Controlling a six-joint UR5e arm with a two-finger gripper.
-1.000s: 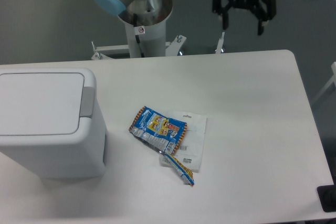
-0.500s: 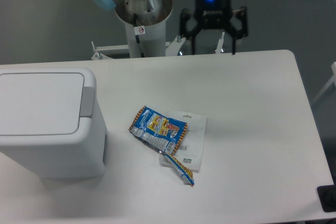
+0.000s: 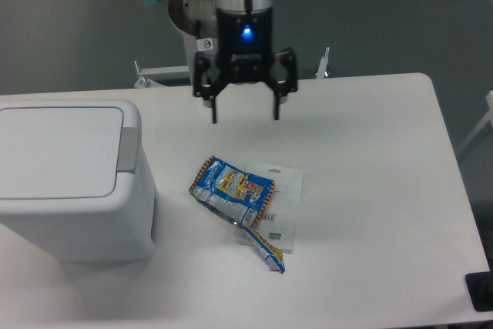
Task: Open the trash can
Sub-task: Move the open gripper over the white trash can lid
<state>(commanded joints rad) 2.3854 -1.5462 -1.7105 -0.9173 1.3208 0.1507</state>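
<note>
The trash can (image 3: 73, 182) is a large boxy white bin at the left side of the table. Its flat lid (image 3: 58, 152) lies closed, and a grey push tab (image 3: 129, 149) sits at the lid's right edge. My gripper (image 3: 245, 115) hangs open above the table's back middle, fingers pointing down with nothing between them. It is to the right of the bin and well apart from it, a little above the tab's level in the picture.
A blue and orange snack wrapper (image 3: 231, 188) lies mid-table, partly over a clear white packet (image 3: 281, 206). The arm's base post (image 3: 206, 44) stands behind the table's back edge. A dark object (image 3: 481, 292) sits at the front right corner.
The gripper has swung left from the far back right and come forward, now over the table's back middle. It stays open. The bin and wrappers have not moved.
</note>
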